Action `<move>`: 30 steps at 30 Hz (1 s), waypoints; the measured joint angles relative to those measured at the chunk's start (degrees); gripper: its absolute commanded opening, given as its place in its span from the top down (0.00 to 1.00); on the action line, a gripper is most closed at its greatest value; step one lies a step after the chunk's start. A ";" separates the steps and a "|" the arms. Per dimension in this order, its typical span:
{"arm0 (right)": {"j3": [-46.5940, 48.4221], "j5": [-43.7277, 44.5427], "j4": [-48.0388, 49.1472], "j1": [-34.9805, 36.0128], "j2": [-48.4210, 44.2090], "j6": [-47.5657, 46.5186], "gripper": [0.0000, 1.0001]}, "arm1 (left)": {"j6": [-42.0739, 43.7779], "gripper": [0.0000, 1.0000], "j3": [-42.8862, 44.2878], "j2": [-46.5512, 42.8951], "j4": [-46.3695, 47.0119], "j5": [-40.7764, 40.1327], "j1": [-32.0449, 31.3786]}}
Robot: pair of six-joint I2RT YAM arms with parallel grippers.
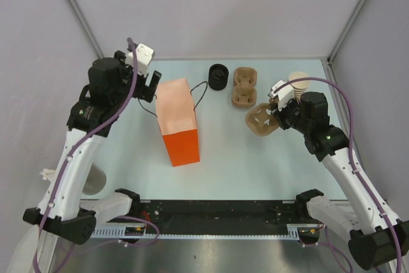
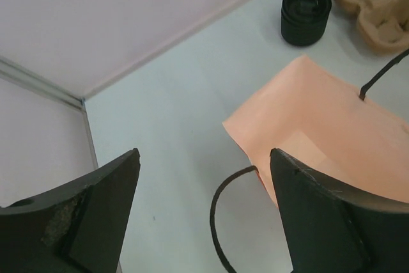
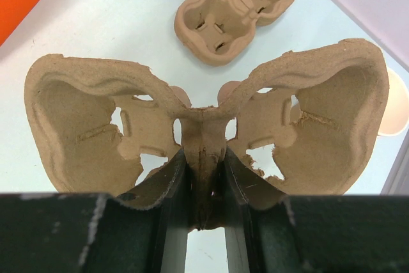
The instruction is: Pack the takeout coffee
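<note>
Two carriers (image 1: 243, 86) (image 1: 262, 119), one bag (image 1: 179, 123), one lid stack (image 1: 218, 76)

Two cup carriers (image 1: 243, 86), one orange bag (image 1: 179, 126), one lid stack (image 1: 218, 76), one cup stack (image 1: 298, 83)

**Four things on the pale table**

The pale blue-green table (image 1: 243, 158) carries an orange paper bag (image 1: 179, 123) standing upright left of centre. Black lids (image 1: 218, 76) stand at the far middle, a cardboard cup carrier (image 1: 244, 86) just right of them, and tan cups (image 1: 298, 83) far right.
</note>
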 measured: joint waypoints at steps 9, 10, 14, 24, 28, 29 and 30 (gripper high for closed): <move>-0.50 0.17 -0.02 0.74 0.00 -0.17 0.73 | -0.92 0.43 0.11 1.33 -7.21 -1.05 0.33; -0.52 0.22 -0.02 0.87 0.00 -0.20 0.73 | -0.92 0.43 0.28 1.27 -7.98 -1.05 0.42; -0.72 0.26 0.00 1.09 0.00 -0.20 0.73 | -1.01 0.47 0.44 1.27 -10.14 -0.81 0.52; -1.38 0.92 0.07 1.44 0.00 -0.24 0.73 | -1.84 1.00 0.37 0.11 -12.00 -0.17 0.63; -1.40 1.14 0.17 1.51 0.00 -0.28 0.73 | -1.79 1.00 0.44 0.20 -11.96 0.70 0.63; -1.40 1.16 0.22 1.51 0.00 -0.42 0.73 | -1.73 1.00 0.74 0.46 -12.00 1.14 0.63; -1.40 1.16 0.26 1.53 0.00 -0.44 0.73 | -1.68 1.00 1.05 0.79 -11.96 1.53 0.63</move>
